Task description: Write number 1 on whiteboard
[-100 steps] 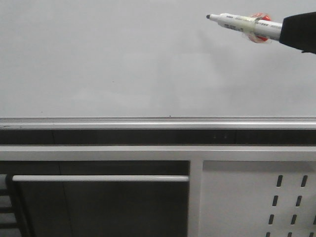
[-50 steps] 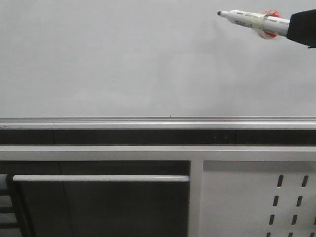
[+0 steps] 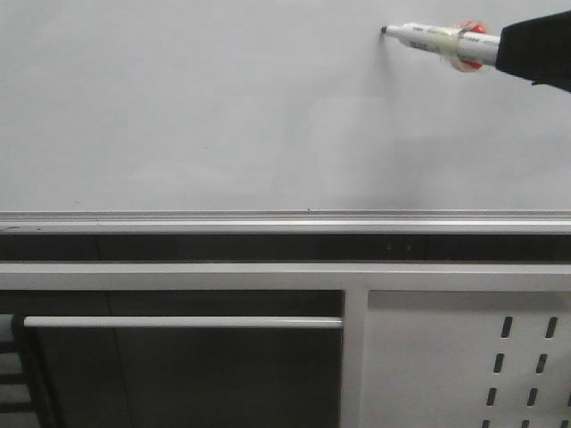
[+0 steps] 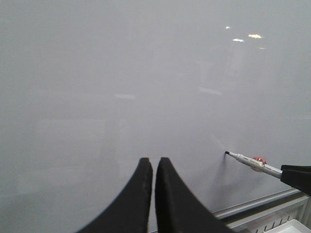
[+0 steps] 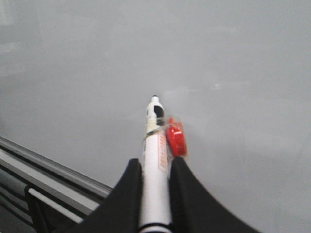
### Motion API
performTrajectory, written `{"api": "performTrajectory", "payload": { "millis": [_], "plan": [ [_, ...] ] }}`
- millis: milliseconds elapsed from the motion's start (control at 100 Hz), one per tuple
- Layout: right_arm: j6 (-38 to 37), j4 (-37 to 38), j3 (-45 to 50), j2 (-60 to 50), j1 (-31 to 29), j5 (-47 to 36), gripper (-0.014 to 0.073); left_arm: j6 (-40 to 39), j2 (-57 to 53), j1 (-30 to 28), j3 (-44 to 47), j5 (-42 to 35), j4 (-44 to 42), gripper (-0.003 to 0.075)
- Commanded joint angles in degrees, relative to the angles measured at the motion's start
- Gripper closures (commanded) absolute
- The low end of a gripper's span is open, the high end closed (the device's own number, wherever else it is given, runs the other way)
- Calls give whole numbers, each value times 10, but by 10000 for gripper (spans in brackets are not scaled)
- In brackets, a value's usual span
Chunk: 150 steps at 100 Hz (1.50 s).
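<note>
Your right gripper (image 5: 155, 182) is clamped on the marker (image 3: 440, 39), its two black curved fingers (image 5: 127, 194) pressed against either side of the white barrel with no gap showing. The barrel is a smooth round plastic tube, wrapped partway along with clear tape that binds a small red piece (image 5: 175, 140) to its side. In the front view the marker lies almost level at about 1 o'clock in the frame, its long axis running from the gripper toward 9 o'clock and tilted very slightly upward, with the black tip (image 3: 384, 30) leading. That tip sits at the whiteboard (image 3: 196, 116) surface; from these views you cannot tell for certain whether it touches or stops just short. No stroke of the number 1 shows on the board.

Your left gripper (image 4: 153, 167) holds nothing. Its two black tapered fingers (image 4: 142, 194) stand nearly together, with only a thin slit between them, in front of the bare board. From its wrist camera the marker (image 4: 252, 162) appears toward 4 o'clock, well apart from it.

The whiteboard is a large, flat, glossy grey-white sheet, with faint reflections and light spots showing on it. A silver aluminium rail (image 3: 268, 221) runs along its lower edge. Below that, toward 5 o'clock in the front view, there is a white metal panel (image 3: 428, 357) punched with slanted oblong slots.
</note>
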<state>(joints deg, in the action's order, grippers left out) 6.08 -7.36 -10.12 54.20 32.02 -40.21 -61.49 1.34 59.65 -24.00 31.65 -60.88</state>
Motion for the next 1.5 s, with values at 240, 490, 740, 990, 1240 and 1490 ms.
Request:
{"api": "performTrajectory", "payload": {
  "millis": [240,490,740,990,1240,1490],
  "plan": [
    [7,1,-21,65,1,-77,644,-2,7,2,-12,-29,-18,738],
    [7,1,-20,89,1,-73,644,-2,7,2,-12,-29,-18,738],
    [7,1,-18,110,1,-55,644,-2,7,2,-12,-29,-18,738],
    [0,1,-18,152,1,-55,644,-2,7,2,-12,-29,-17,738],
    [0,1,-18,154,5,-56,644,-2,7,2,-12,-29,-6,738],
    [0,1,-3,125,52,-59,644,-2,7,2,-12,-33,9,738]
  ]
}}
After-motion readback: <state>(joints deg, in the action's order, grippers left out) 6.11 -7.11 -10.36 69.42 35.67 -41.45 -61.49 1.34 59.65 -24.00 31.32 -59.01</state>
